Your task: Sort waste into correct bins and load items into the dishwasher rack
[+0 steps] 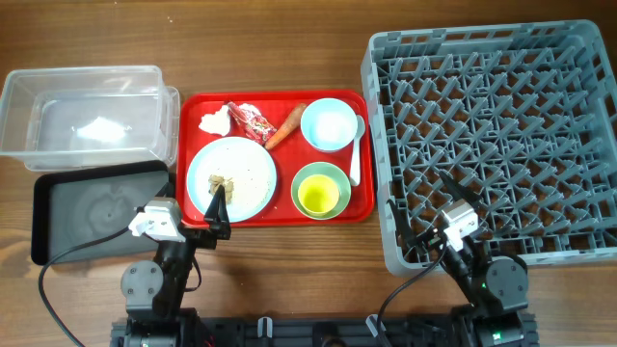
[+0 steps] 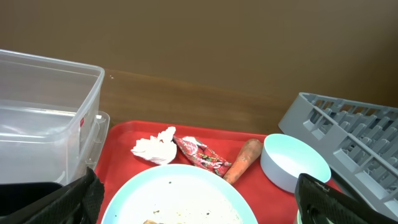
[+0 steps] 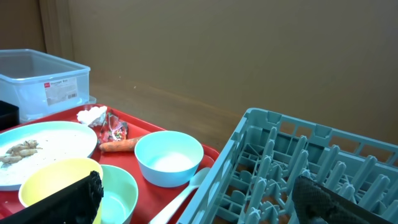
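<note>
Waste, a red wrapper, tissue and carrot piece, lies on the red tray just beyond your left gripper, jaws apart over the plate's near edge. Your right gripper, jaws also apart and empty, hangs over the dishwasher rack's near side.

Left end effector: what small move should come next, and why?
Probably reach the left end effector forward to the red wrapper: it hangs open and empty above the plate, the wrapper lies just beyond on the red tray, and the clear tub stands alongside.
</note>
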`<action>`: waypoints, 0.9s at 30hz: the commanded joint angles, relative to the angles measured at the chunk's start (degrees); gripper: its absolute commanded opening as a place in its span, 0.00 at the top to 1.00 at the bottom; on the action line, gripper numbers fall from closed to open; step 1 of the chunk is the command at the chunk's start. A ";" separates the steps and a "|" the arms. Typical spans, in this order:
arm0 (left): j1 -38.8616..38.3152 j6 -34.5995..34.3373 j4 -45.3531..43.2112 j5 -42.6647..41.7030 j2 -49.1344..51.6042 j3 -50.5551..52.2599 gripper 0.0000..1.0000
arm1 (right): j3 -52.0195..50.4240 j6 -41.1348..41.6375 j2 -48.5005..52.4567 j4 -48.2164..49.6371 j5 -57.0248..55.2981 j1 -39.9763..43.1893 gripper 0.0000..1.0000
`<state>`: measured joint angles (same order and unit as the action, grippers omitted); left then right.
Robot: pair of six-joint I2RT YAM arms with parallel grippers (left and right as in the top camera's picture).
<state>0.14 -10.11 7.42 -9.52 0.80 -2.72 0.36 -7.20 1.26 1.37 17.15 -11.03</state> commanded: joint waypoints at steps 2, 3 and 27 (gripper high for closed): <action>0.46 0.70 -1.20 -0.26 -0.63 0.74 0.00 | -0.07 -0.28 -0.46 0.26 0.74 0.22 0.00; 0.46 0.70 -0.61 -0.26 -0.63 0.74 0.00 | -0.07 -0.28 -0.46 0.26 0.74 0.24 0.00; 0.46 -8.57 3.61 -7.37 10.34 -16.20 0.00 | 17.25 7.43 7.78 -9.60 5.03 0.24 0.00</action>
<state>0.14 -16.91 6.39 -16.08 2.92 -8.25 7.55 -4.23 3.09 -1.89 21.02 -11.03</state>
